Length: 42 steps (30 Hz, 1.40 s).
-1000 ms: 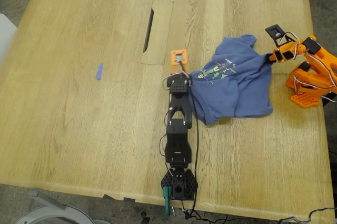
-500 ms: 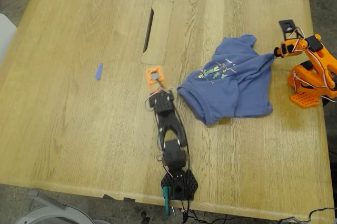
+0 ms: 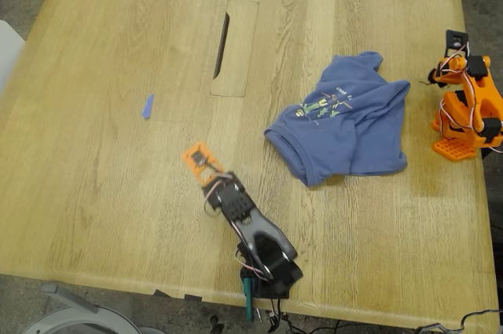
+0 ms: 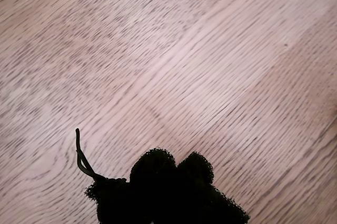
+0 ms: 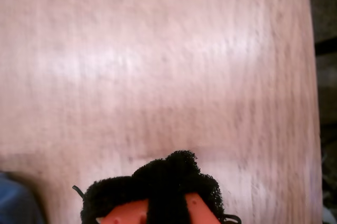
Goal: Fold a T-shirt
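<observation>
**Clerk:** Item one, the T-shirt (image 3: 346,126)?

**Keeper:** Lay on the table (image 3: 118,192) toward the exterior view's right, rumpled, neither flat nor squarely folded. Chest graphic (image 3: 322,106) faced up; one sleeve bunched at the far end. Nothing touched it.

**Clerk:** Item two, my first gripper (image 3: 198,158)?

**Keeper:** Low over bare wood, well apart from the shirt, toward the exterior view's lower middle. Its wrist view showed the dark pads (image 4: 152,176) meeting, so clenched on nothing, as far as could be read.

**Clerk:** Item three, my second gripper (image 5: 168,168)?

**Keeper:** Drawn up by its orange base at the exterior view's right edge, near the shirt but clear of it. Pads looked pressed together, empty. A corner of blue cloth showed at the frame's margin.

**Clerk:** Step in hand?

**Keeper:** Judged: both arms drawing back, the fold barely begun.

**Clerk:** Next move?

**Keeper:** Likely both arms drawing back further and folding up by their bases, leaving the shirt as it lies.

**Clerk:** Sundries?

**Keeper:** One blue tape scrap (image 3: 147,106), far off.
</observation>
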### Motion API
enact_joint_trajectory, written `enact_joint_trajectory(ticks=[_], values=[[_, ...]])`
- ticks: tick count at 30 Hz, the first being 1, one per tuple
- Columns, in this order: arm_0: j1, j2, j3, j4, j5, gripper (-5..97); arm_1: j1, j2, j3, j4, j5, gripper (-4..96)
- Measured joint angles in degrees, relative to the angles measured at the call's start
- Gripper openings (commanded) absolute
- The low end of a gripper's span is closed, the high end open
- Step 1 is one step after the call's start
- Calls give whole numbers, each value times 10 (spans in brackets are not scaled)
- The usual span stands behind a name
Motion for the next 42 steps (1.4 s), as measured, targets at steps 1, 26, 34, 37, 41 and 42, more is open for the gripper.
enact_joint_trajectory(ticks=[1, 26, 34, 37, 41, 42], values=[[-12, 30, 15, 13, 0, 0, 11, 7, 7, 4, 0, 0], [-308, 472, 155, 272, 2, 0, 144, 231, 153, 108, -17, 0], [-350, 475, 166, 272, 11, -1, 219, 258, 182, 72, -88, 1], [-369, 476, 166, 272, 40, -1, 248, 266, 195, 64, -109, 1], [-396, 476, 166, 272, 59, -1, 271, 268, 203, 60, -122, 1], [-400, 476, 166, 275, 62, -1, 272, 268, 203, 58, -122, 1]])
